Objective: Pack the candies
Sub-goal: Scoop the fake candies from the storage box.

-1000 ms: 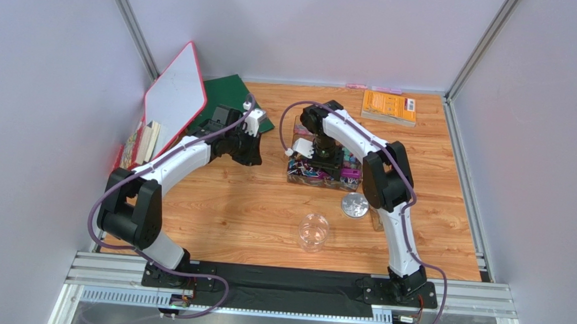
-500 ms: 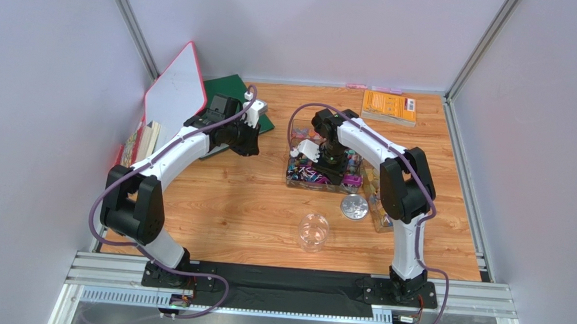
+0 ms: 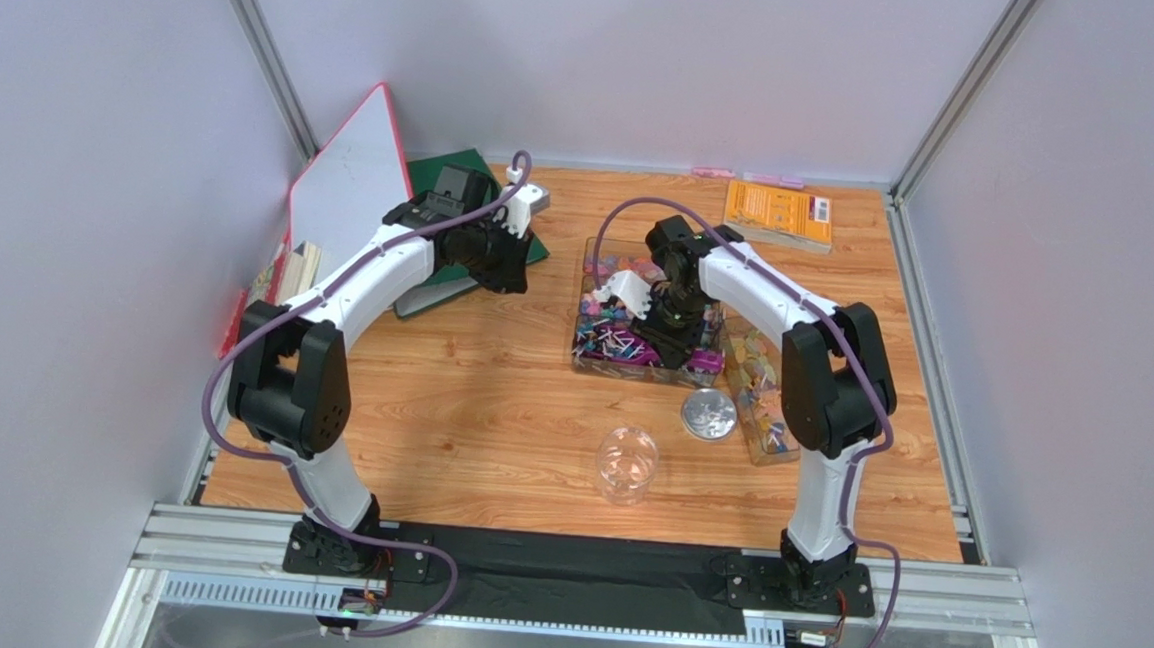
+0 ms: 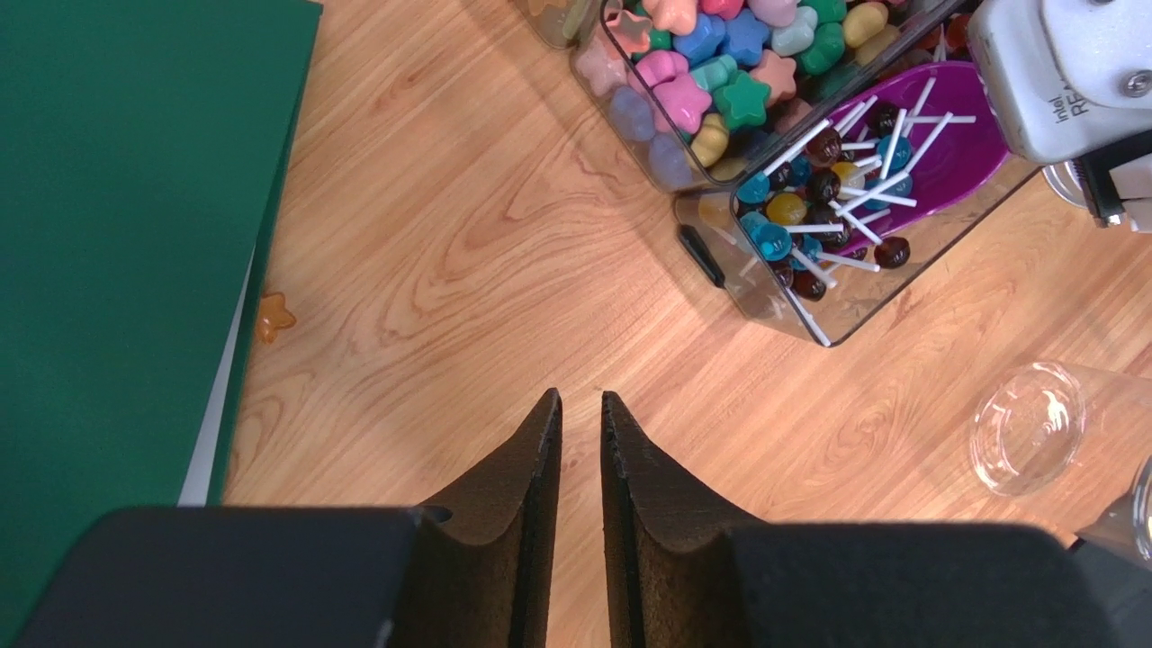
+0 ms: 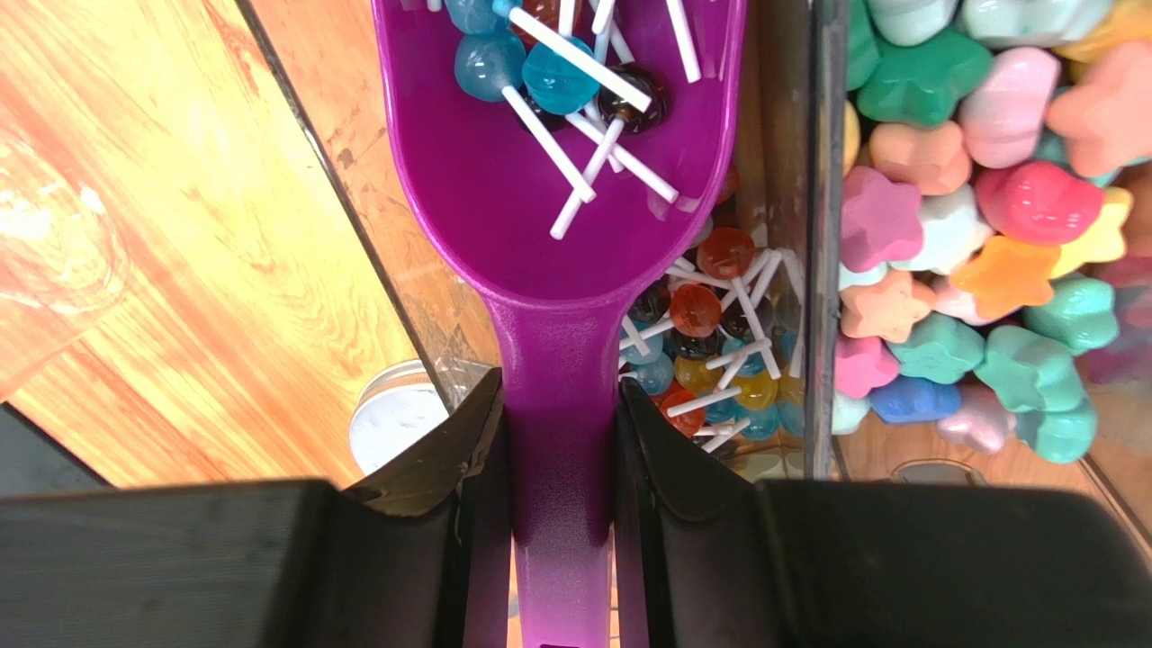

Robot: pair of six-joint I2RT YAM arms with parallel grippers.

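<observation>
Clamping the purple scoop [image 5: 568, 176] by its handle in the right gripper [image 5: 557, 405], gathering lollipops [image 5: 555, 74] in the clear tray [image 3: 592, 358] at twelve o'clock of the jar [image 3: 627, 464]. Swinging the left gripper [image 4: 579, 405], narrowly apart and empty, toward twelve o'clock. Nearing the pour.

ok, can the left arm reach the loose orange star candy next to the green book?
Probably yes. The star lies on the table beside the green book, just ahead of the empty left claw, nothing between them. The book's edge alongside may crowd one finger.
</observation>
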